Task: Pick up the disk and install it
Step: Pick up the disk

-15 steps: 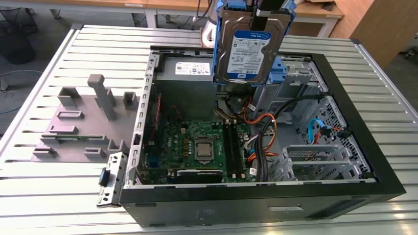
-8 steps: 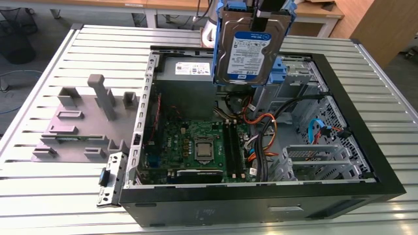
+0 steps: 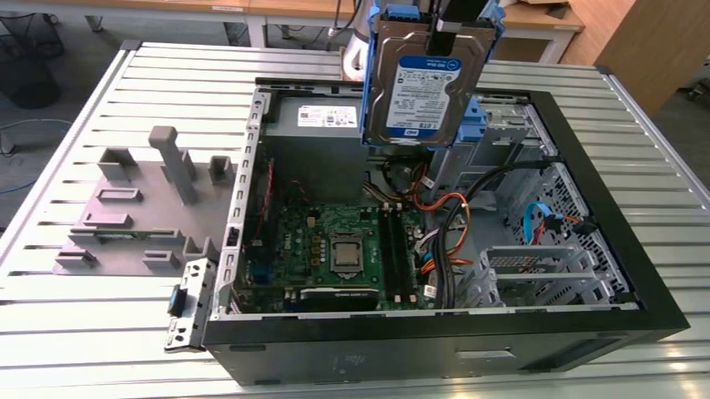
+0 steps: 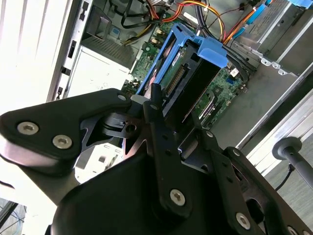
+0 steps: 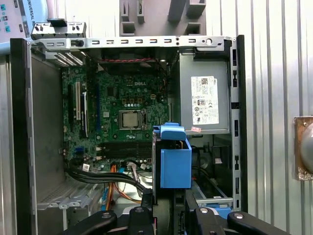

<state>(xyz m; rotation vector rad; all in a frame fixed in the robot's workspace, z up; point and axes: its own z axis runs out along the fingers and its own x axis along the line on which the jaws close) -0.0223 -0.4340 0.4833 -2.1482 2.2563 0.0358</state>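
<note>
Disk (image 3: pixel 425 87): silver drive, white-and-blue label, bright blue carrier. Hangs upright, top edge pinched between gripper (image 5: pixel 167 198) fingers; open computer case (image 3: pixel 367 353) below gripper.

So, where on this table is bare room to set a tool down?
Bare table lies around the grey fixture on the exterior view's left, and in a strip past the case on its right. Inside the case, cables beside the motherboard crowd the floor.
</note>
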